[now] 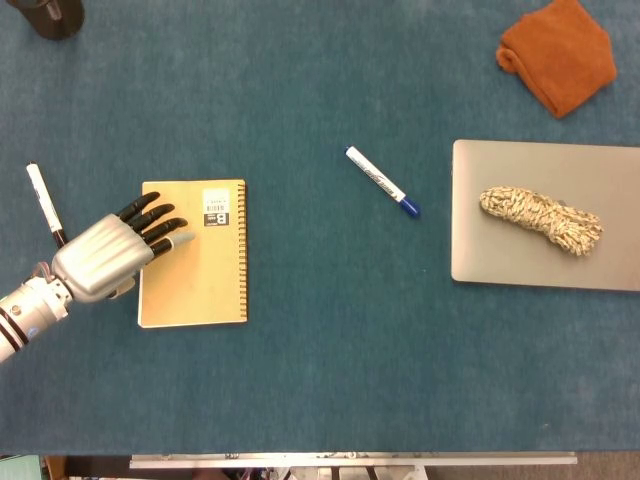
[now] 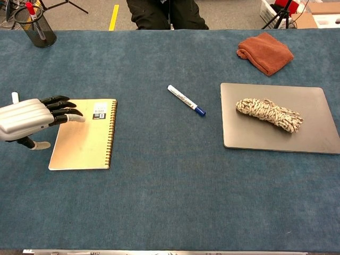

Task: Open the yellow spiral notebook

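The yellow spiral notebook (image 1: 200, 255) (image 2: 85, 135) lies closed on the blue table, its wire spiral along its right edge and a small label near the top. My left hand (image 1: 110, 256) (image 2: 29, 119) hovers at the notebook's left edge, fingers stretched out and apart over the cover's upper left part, holding nothing. Whether the fingertips touch the cover is unclear. My right hand appears in neither view.
A black-tipped white marker (image 1: 46, 205) lies just left of the left hand. A blue-capped marker (image 1: 382, 181) (image 2: 186, 100) lies mid-table. A grey slab (image 1: 545, 275) (image 2: 265, 138) at right carries a rope bundle (image 1: 541, 219). An orange cloth (image 1: 558, 52) and a pen cup (image 2: 35, 24) sit far back.
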Tool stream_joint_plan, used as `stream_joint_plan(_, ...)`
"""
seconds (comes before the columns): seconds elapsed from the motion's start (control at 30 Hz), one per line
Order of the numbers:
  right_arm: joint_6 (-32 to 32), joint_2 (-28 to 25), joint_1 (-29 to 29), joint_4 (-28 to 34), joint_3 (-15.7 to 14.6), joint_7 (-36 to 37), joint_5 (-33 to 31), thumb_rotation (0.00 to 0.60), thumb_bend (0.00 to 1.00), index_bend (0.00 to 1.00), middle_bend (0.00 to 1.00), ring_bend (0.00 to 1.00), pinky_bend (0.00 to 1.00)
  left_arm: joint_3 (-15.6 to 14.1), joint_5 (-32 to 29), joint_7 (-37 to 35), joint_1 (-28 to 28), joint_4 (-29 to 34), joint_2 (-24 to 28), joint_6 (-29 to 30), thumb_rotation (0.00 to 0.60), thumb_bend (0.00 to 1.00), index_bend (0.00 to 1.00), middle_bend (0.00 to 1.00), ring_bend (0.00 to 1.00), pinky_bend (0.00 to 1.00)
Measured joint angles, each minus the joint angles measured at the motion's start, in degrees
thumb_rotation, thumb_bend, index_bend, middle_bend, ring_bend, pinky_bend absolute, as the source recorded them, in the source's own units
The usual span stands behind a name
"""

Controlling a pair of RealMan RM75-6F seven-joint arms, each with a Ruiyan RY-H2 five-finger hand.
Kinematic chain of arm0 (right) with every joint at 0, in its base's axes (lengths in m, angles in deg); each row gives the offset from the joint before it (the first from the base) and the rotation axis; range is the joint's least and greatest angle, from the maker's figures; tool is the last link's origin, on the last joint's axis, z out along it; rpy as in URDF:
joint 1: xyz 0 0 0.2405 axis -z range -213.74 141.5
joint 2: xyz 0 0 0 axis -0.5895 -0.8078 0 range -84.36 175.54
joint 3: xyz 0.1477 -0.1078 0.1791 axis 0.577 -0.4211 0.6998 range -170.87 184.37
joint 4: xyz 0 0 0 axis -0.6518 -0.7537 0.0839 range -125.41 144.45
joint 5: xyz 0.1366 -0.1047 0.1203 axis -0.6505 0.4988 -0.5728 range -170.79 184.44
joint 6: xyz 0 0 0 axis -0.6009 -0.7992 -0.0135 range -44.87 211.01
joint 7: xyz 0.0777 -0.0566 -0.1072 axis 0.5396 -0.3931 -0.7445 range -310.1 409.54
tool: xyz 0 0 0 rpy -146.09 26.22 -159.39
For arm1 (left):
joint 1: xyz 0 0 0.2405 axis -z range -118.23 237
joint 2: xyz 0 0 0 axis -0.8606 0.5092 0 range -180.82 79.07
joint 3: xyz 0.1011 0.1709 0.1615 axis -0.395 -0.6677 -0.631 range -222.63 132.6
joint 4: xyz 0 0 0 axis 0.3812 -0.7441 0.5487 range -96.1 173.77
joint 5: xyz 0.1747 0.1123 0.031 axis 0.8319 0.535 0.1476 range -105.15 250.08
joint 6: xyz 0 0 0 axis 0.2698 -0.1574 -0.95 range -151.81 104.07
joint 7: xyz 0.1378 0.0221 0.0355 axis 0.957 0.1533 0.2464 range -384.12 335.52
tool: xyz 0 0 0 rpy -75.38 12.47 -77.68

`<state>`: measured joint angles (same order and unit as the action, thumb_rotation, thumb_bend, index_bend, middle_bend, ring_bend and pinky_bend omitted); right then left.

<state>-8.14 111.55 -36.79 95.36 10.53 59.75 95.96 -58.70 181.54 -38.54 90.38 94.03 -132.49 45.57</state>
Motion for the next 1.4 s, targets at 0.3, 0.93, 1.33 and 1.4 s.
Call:
stream_joint_plan(0.3,0.1,-0.4,-0.1,1.4,0.1,-1.6,0.0,0.600,0.19,0.16,0.21,0.10,0.18,-0.5,-1.0,-3.6,-0.1,-5.1,-2.6,0.2,0.600,0.20,0.13,0.13,0.06,0.00)
stream_joint_plan(0.93,0.3,-0.4,-0.1,1.4,0.3,-1.7,-0.6,0.600,0.19,0.16,0.21,0.10,0.18,-1.2,-1.5,-7.7,0.8,-6.0,-5.2,1.1,0.600,0.20,0.13,0.13,0.06,0.00)
stream_joint_plan(1.33,-0.4,-0.2,0.4,0.3,0.3,-0.5,-0.8,0.600,0.19,0.16,0.21,0.10,0.18,-0.3,-2.3,-12.8,1.8,-2.5,-7.1,2.3,0.600,0.21,0.15,0.13,0.06,0.00)
stream_joint_plan(1.4,-0.5,-0.1,0.5,0.2,0.3,-0.4,-0.8,0.600,0.19,0.16,0.21,0.10,0.18,0.0,-2.6,-13.6,2.1,-1.7,-7.3,2.4,0.600,0.21,0.15,0.13,0.06,0.00)
